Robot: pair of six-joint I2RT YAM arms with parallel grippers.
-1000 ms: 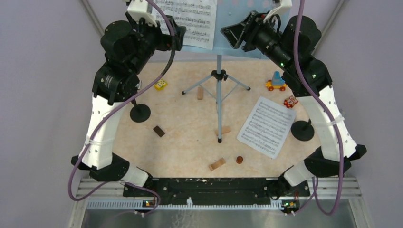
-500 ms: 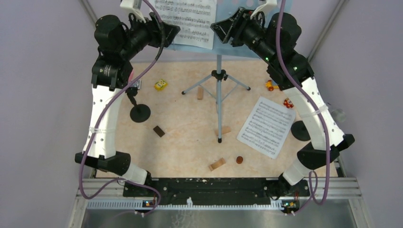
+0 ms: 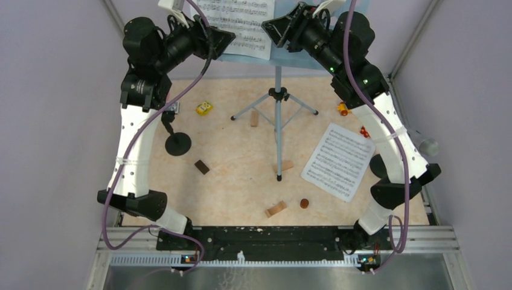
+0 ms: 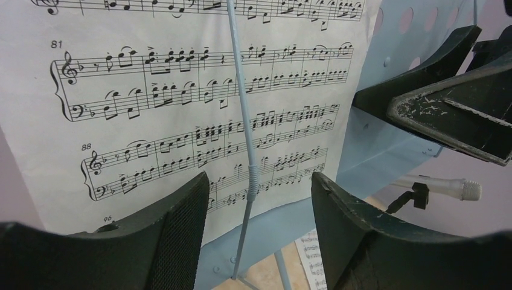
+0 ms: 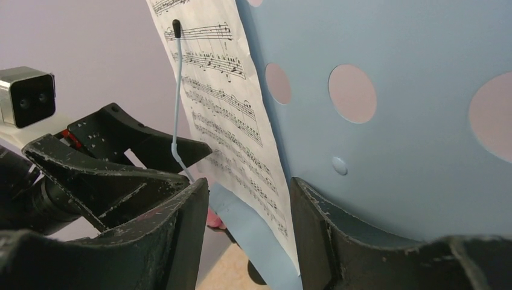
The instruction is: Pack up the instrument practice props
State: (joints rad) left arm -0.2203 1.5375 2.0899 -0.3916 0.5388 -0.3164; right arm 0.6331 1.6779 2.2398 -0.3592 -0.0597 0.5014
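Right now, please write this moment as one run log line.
left gripper: open, facing sheet-music page | right gripper: open, at pale blue music rack | held: nothing

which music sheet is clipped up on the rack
The far sheet, upright on the blue rack under a thin wire arm; the other sheet lies flat on the table, right of the tripod.
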